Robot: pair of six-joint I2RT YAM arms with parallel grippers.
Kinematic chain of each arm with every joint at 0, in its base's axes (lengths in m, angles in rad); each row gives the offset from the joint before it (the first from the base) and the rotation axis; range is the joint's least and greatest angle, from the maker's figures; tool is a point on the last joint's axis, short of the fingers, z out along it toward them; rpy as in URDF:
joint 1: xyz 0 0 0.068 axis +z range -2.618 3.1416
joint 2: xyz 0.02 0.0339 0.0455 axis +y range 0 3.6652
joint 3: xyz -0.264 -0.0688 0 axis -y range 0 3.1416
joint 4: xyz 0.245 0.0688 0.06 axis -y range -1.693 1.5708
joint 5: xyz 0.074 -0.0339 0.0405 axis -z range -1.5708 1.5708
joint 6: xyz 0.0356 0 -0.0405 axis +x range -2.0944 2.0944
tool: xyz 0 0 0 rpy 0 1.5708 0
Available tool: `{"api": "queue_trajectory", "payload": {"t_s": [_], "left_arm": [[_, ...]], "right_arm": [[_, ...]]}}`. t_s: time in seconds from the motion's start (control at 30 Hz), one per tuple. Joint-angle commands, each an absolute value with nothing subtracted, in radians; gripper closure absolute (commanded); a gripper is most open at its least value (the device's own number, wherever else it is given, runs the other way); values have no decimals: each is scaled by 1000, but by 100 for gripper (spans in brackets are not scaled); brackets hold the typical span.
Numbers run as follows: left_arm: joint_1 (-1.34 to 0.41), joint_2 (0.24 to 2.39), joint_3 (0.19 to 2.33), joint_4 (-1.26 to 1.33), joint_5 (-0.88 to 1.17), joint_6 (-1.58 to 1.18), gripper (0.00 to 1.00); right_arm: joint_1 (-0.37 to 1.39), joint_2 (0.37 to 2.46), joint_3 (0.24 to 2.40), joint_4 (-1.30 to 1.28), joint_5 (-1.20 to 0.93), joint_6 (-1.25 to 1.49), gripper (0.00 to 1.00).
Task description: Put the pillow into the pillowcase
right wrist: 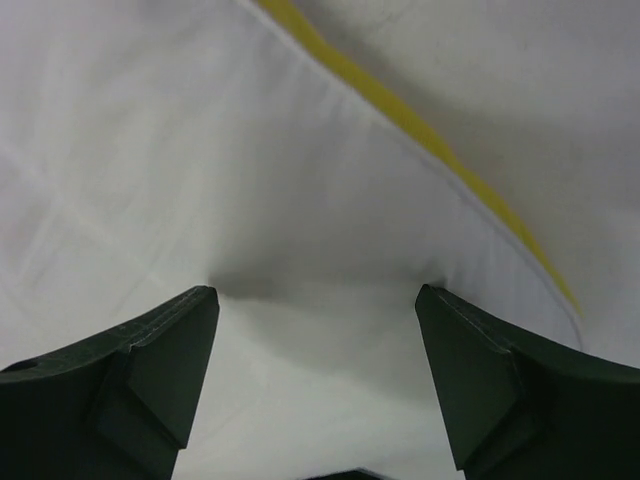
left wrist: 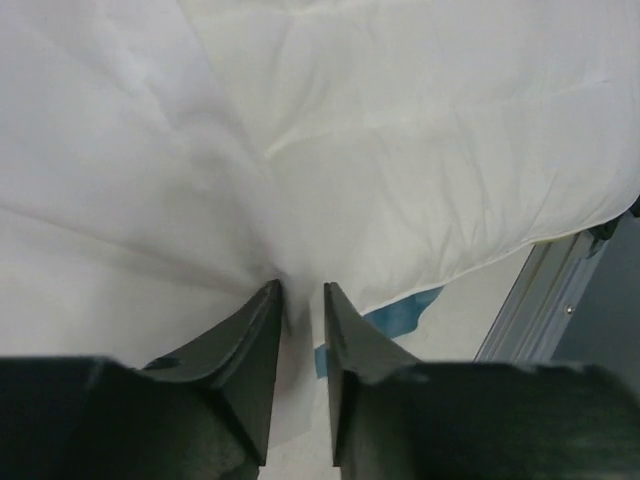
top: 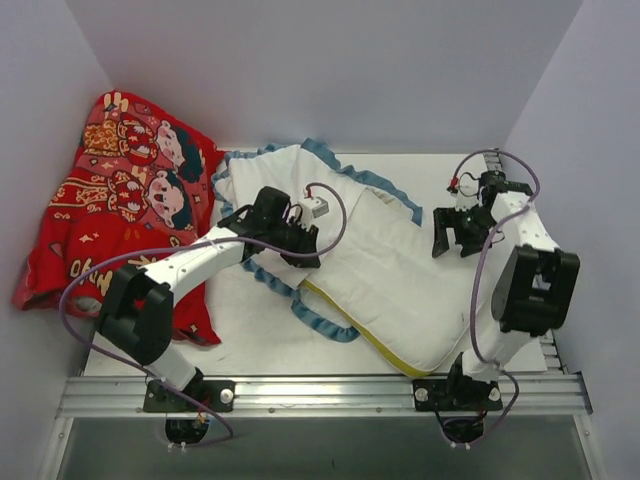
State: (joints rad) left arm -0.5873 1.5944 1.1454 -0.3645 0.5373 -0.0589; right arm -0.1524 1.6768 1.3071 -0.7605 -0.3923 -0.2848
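The white table [top: 250, 340] carries everything. The biggest thing on it is the pillow [top: 400, 270], lying slantwise across the middle and over to the right, one long edge running toward the near rail. It looks almost wholly outside its cover. The pillowcase [top: 322, 322] is spread flat beneath it, and a broad white part of it shows at the left, with the blue ruffle peeping out along the far and left sides, so I'd say the stuffing has hardly begun. A red cartoon cloth [top: 110, 200] is bunched in the far left corner, well apart and out of the way.

The left gripper [top: 303, 248] reaches over to the pillow's left edge. Its 2 fingers [left wrist: 268, 330] are drawn almost together on a fold of white cloth, with puckers fanning out from the nip. I take that fold for the pillowcase's, since it sits just above the blue trim [left wrist: 400, 312], but the white layers are hard to tell apart. The hold probably serves to lift or drag that end.

The right gripper [top: 455, 240] hangs spread wide over the pillow's far right edge, gripping nothing, beside the yellow piping [right wrist: 405, 118], seemingly poised to take that side.
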Motion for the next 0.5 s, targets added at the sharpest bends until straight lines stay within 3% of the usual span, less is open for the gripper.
{"api": "queue_trajectory", "payload": {"t_s": [0.0,0.03,0.13,0.27,0.47], "left_arm": [[-588,1595,1270,-384,572,34,65],[-586,1604,1338,-383,555,49,56],[-589,1687,1472,-374,458,106,43],[-586,1915,1760,-382,379,100,40],[-583,2112,1930,-394,316,112,41]], "right_arm": [[-167,1823,1425,-733,-443,-324,17],[-172,1850,1478,-718,-457,-312,17],[-170,1936,1560,-715,-501,-282,17],[-126,2011,1591,-712,-600,-268,22],[-11,1993,1475,-707,-713,-281,62]]}}
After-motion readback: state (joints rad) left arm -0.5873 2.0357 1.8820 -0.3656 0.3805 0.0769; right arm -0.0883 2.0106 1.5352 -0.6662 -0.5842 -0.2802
